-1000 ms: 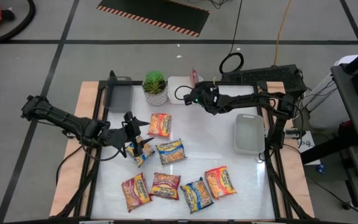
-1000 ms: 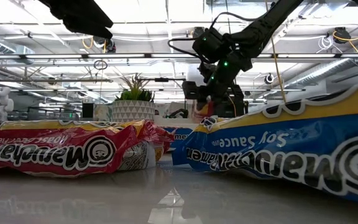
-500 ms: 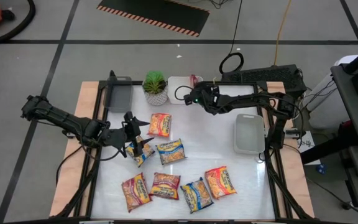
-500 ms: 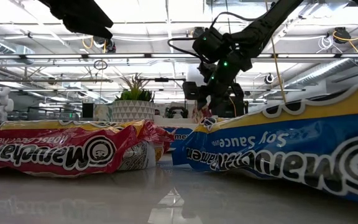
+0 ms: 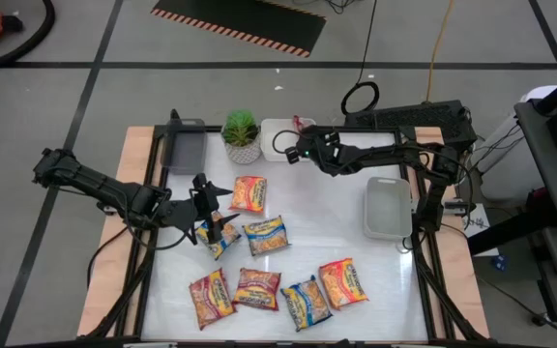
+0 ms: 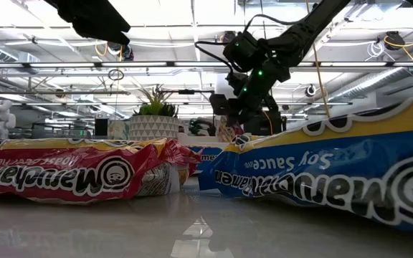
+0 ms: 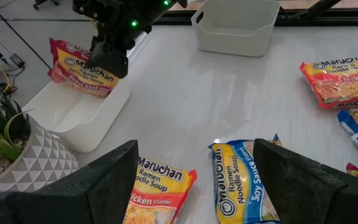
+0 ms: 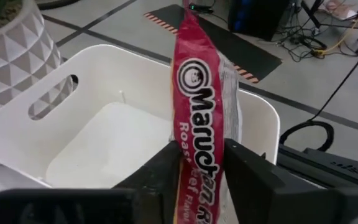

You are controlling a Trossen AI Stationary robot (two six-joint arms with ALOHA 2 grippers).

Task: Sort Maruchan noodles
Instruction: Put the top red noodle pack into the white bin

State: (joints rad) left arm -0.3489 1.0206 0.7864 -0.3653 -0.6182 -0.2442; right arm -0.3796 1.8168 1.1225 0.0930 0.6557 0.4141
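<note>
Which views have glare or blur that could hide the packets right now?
Low view: the near blue packet and red packet loom large and soft, and the tabletop mirrors ceiling lights. Left wrist view: one small glare spot on the table. Right wrist view: the held red packet reads sharp.

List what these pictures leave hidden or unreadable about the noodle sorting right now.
- Left gripper: in the high view its fingertips cover part of a blue-trimmed packet; contact cannot be judged.
- Red packet in the right gripper: its lower end is hidden in the right wrist view.
- Low view: near packets block the table behind.
</note>
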